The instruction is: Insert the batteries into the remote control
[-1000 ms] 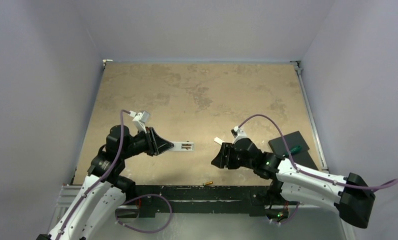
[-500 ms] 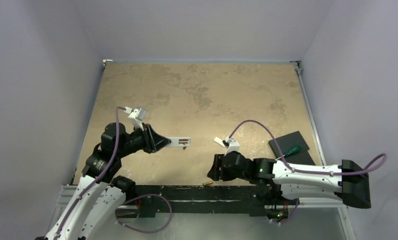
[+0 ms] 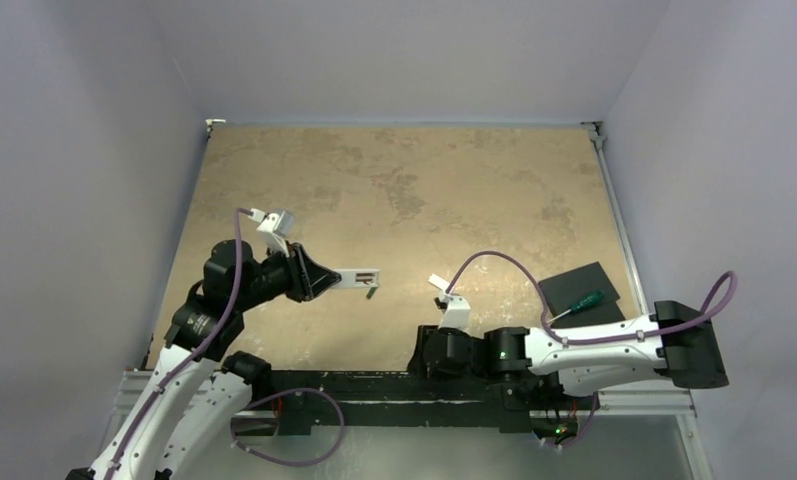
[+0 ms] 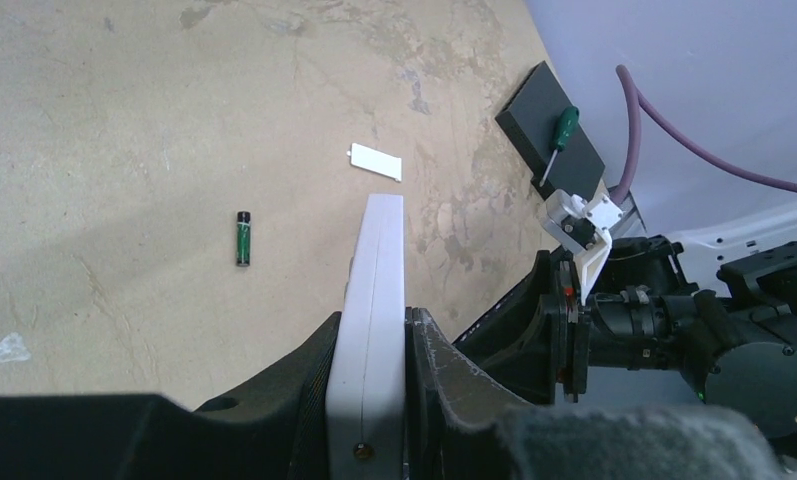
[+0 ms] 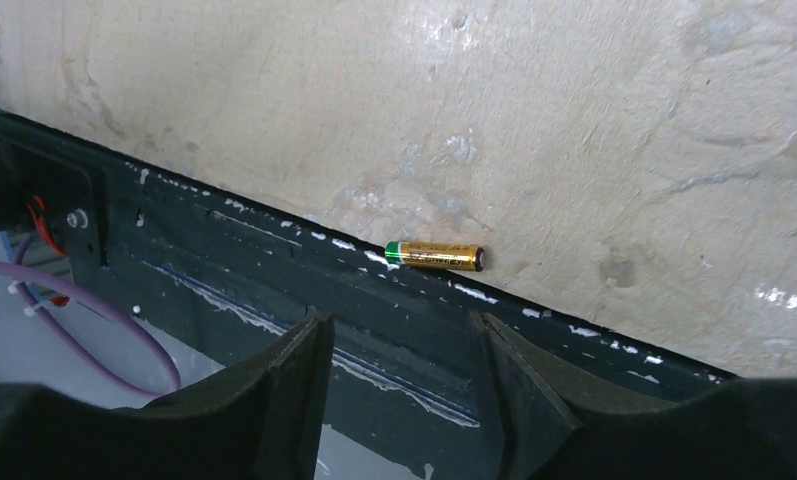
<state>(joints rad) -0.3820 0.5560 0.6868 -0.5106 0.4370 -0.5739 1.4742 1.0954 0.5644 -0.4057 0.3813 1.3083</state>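
Right gripper (image 5: 396, 338), jaws apart, hovers over the gold battery (image 5: 436, 256) at the near edge of the table (image 5: 574, 120). My left gripper (image 4: 369, 335) is clamped on the remote control (image 4: 376, 270). The dark battery (image 4: 242, 238) lies loose on the table nearby. I judge neither loaded yet.

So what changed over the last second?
The right end effector, open, swung back to the tan table's near edge, toward the gold-copper cylindrical battery. The left end effector drew the slim white remote control slightly upward. Unchanged: remote clamped, battery ungrasped.
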